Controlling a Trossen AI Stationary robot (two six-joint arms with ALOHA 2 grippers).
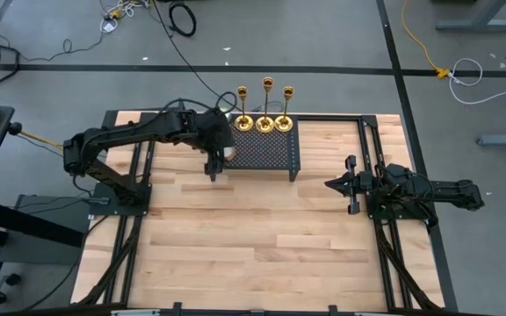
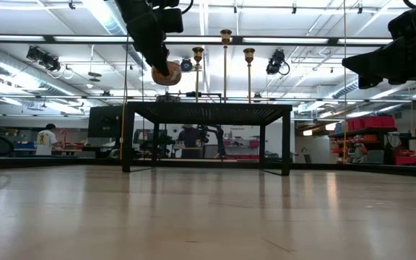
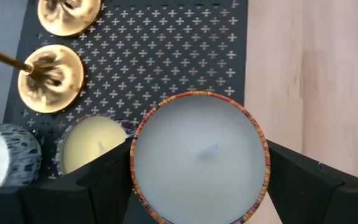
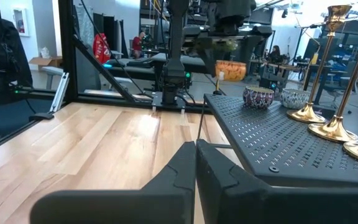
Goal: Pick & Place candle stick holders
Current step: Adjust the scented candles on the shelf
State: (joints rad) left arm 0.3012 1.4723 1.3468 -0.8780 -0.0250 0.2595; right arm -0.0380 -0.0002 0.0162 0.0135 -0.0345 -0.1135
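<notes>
Three gold candle stick holders stand upright on their round bases in a row along the far edge of a black mesh rack; two of the bases show in the left wrist view. My left gripper hangs over the rack's near left corner, shut on a round white candle with a colourful rim. Toward the table's right side, my right gripper is shut on nothing and points level toward the rack. My left gripper pinches the candle's round side wall between its two fingers, one on each opposite side. The fingers slant down from the table's left. The candle is lifted clear above the rack top, slightly tilted.
Two more candles sit on the rack's left part: a pale yellow one and a white one in a patterned jar. Bare wooden table lies in front of the rack. People stand in the room beyond.
</notes>
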